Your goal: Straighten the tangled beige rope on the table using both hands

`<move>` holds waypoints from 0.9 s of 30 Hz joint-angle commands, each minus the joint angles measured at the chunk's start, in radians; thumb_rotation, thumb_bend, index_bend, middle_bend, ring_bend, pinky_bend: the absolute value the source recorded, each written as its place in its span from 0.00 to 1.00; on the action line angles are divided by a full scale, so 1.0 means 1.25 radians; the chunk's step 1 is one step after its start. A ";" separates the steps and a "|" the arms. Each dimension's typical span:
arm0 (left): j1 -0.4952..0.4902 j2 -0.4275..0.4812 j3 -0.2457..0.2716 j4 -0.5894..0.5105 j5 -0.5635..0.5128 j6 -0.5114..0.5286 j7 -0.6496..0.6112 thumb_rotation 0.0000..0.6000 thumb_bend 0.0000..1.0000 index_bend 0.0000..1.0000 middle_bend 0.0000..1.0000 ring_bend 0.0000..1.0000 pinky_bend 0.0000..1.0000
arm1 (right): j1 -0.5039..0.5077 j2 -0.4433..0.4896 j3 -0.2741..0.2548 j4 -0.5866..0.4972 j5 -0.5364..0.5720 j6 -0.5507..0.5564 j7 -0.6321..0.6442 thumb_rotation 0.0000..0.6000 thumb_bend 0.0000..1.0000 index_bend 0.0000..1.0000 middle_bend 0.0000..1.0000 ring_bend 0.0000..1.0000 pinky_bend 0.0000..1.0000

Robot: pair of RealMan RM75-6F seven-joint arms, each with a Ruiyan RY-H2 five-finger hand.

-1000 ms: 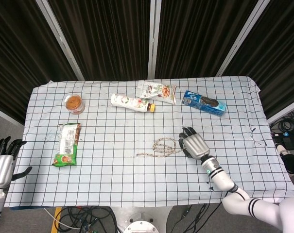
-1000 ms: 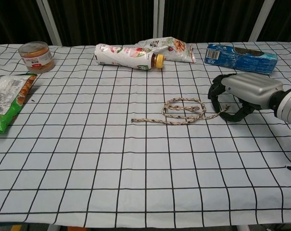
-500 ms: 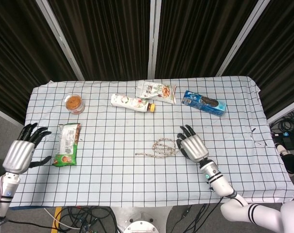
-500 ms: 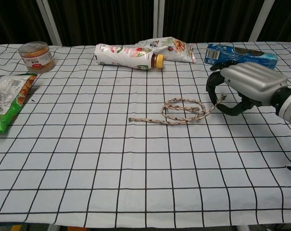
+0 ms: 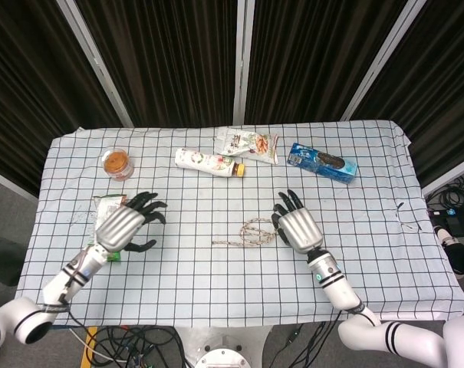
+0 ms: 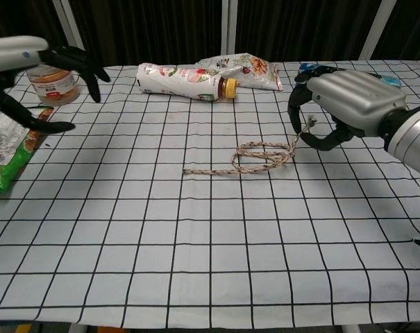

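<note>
The beige rope (image 5: 251,232) lies mid-table in a loose tangle of loops (image 6: 255,158), its free left end pointing left. Its right end rises off the cloth into my right hand (image 6: 341,104), which pinches it between thumb and curled fingers just above the table. In the head view the right hand (image 5: 293,228) sits at the rope's right side. My left hand (image 5: 124,224) hovers over the left part of the table with its fingers spread and nothing in it, well apart from the rope; the chest view shows the left hand (image 6: 22,59) at the upper left.
A green snack pack (image 6: 5,149) lies under the left hand. An orange-lidded jar (image 5: 117,162) stands at the back left. At the back lie a bottle (image 5: 208,162), a snack bag (image 5: 251,143) and a blue cookie pack (image 5: 322,162).
My left hand has swung in from the table's left edge to above the green snack pack. My right hand has risen and shifted left, lifting the rope's right end.
</note>
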 commanded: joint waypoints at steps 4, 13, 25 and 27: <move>-0.086 -0.116 -0.034 0.012 -0.082 -0.086 0.116 1.00 0.24 0.41 0.16 0.00 0.00 | -0.002 -0.006 0.001 -0.007 0.002 0.011 -0.006 1.00 0.68 0.65 0.32 0.07 0.02; -0.166 -0.239 -0.076 0.090 -0.244 -0.160 0.294 1.00 0.23 0.42 0.16 0.00 0.00 | -0.006 -0.011 0.002 -0.004 0.008 0.020 0.000 1.00 0.68 0.66 0.32 0.07 0.00; -0.240 -0.330 -0.091 0.128 -0.398 -0.188 0.430 1.00 0.23 0.47 0.16 0.00 0.00 | -0.005 -0.028 0.001 0.026 0.002 0.025 0.027 1.00 0.69 0.66 0.31 0.07 0.00; -0.247 -0.340 -0.089 0.133 -0.414 -0.186 0.445 1.00 0.23 0.47 0.16 0.00 0.00 | -0.005 -0.030 0.001 0.027 0.001 0.025 0.029 1.00 0.69 0.66 0.31 0.07 0.00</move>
